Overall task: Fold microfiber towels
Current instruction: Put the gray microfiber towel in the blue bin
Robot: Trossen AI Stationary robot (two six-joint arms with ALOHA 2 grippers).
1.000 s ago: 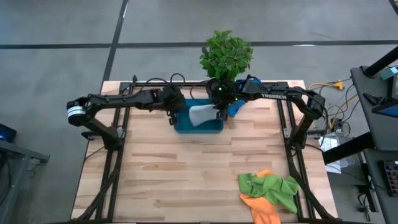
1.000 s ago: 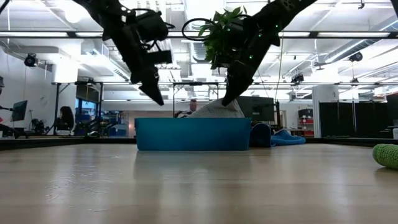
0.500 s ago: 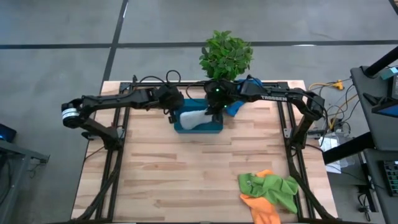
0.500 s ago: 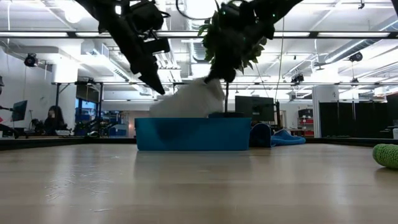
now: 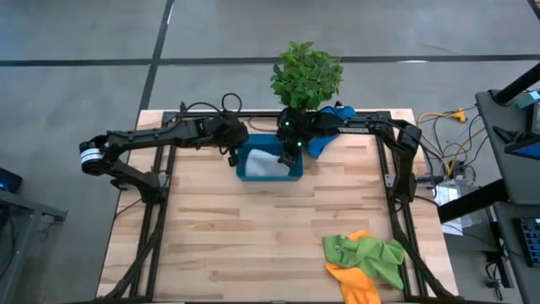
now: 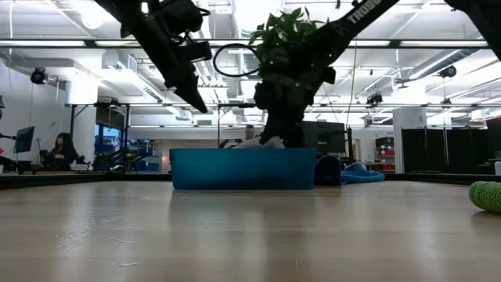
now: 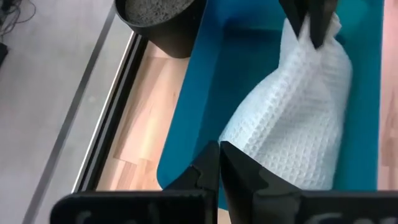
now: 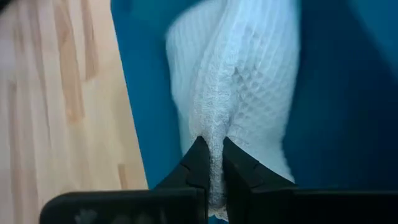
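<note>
At the far middle of the wooden table (image 5: 253, 228) sits a rigid blue tray (image 5: 268, 175), and inside it lies the grey-white towel (image 5: 263, 164), a waffle-textured cloth bunched into a soft heap against the tray floor. The right gripper (image 5: 292, 150) reaches down over the tray's right end with its fingers clenched on a pinched ridge of that towel; the right wrist view shows the cloth's fold (image 8: 214, 146) caught between the two dark fingertips (image 8: 199, 163), with the rest of the fabric spreading away over the blue floor of the tray (image 8: 329, 93). The left gripper (image 5: 232, 152) hangs just above the tray's left end, its jaws pressed together on nothing, clear of the cloth; in the left wrist view its closed fingers (image 7: 208, 171) point toward the towel (image 7: 292, 130), and the right gripper's tips (image 7: 314, 22) bite the far corner of the same cloth. From the low view the tray (image 6: 241, 169) stands as a blue wall with a little of the pale towel (image 6: 258, 142) peeking above its rim. A bright blue towel (image 5: 325, 139) lies crumpled just right of the tray, beside a potted plant (image 5: 306, 74). Well apart, at the near right corner, the lime green towel (image 5: 371, 255) sprawls over the orange towel (image 5: 353, 283).
</note>
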